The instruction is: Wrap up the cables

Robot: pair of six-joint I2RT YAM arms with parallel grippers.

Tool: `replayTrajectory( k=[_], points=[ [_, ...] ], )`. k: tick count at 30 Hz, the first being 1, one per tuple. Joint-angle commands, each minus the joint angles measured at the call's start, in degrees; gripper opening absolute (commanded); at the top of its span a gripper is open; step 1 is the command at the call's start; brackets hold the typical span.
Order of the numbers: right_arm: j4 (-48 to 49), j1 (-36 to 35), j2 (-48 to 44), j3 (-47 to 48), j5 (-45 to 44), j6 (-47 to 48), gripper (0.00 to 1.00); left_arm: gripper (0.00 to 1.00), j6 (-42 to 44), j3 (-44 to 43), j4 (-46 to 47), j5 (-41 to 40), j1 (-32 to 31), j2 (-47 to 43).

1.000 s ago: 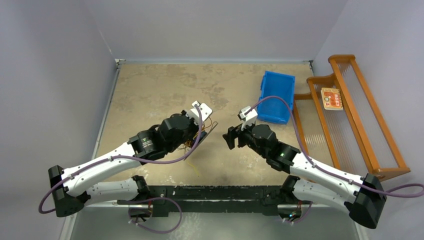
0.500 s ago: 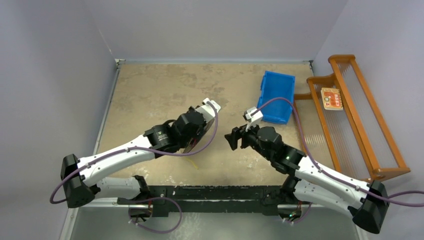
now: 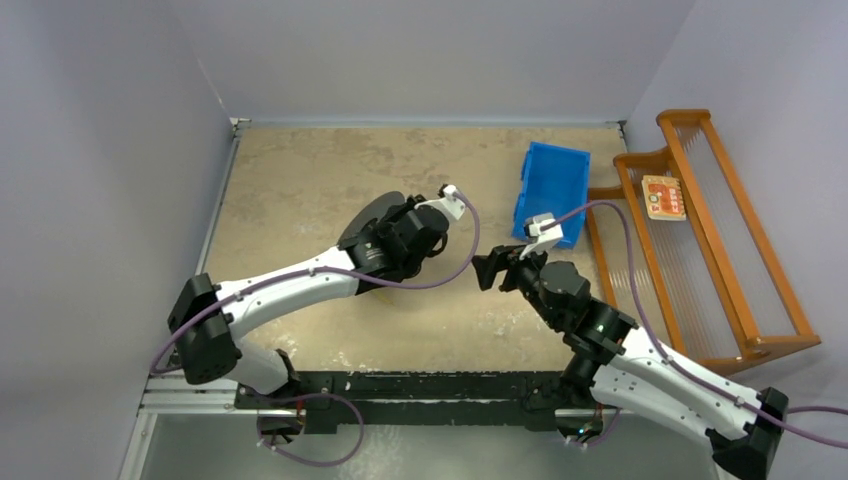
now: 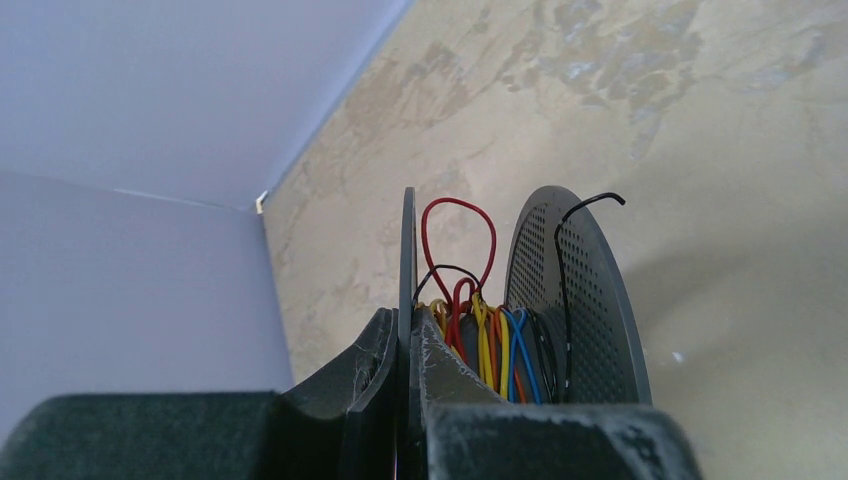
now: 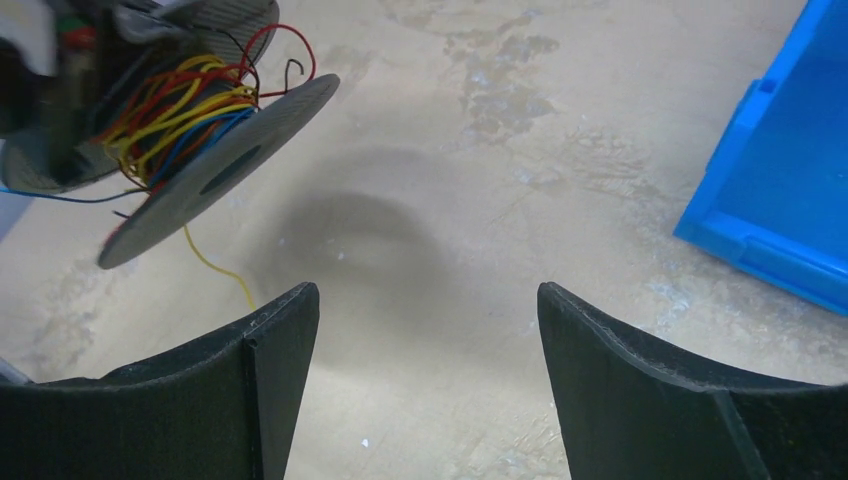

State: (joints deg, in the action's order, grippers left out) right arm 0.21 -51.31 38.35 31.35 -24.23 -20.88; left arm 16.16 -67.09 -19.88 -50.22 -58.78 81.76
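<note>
The cables, in red, yellow, orange, blue and black, are wound between the two flanges of a black spool, which is held above the table near its middle. A red loop and a thin black strand are seen standing out past the rims, and a yellow end is left hanging below; where the other strands finish cannot be made out. From overhead the cables are hidden behind the arm. One flange is clamped edge-on between the fingers of the left gripper. The right gripper is held near the spool, its jaws spread wide with nothing between them. A blue bin is cut off at the edge of the right wrist view, and a wooden rack is set beyond it.
</note>
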Motion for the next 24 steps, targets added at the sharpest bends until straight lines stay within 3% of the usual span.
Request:
replayTrajectory(
  k=[1,13,24],
  points=[
    [0.0,0.0,-2.7,-0.8,-5.2,-3.1,0.82,0.00,7.2,-5.9,5.2,-9.4,2.2,3.5],
    [-1.1,0.0,-3.7,-0.7,-6.2,-4.9,0.83,0.00,13.0,-10.7,9.3,-16.6,6.5,17.0],
    [-1.7,0.0,-4.6,-1.7,-6.4,-6.9,0.83,0.00,15.5,-15.6,10.8,-15.1,9.4,27.7]
  ],
)
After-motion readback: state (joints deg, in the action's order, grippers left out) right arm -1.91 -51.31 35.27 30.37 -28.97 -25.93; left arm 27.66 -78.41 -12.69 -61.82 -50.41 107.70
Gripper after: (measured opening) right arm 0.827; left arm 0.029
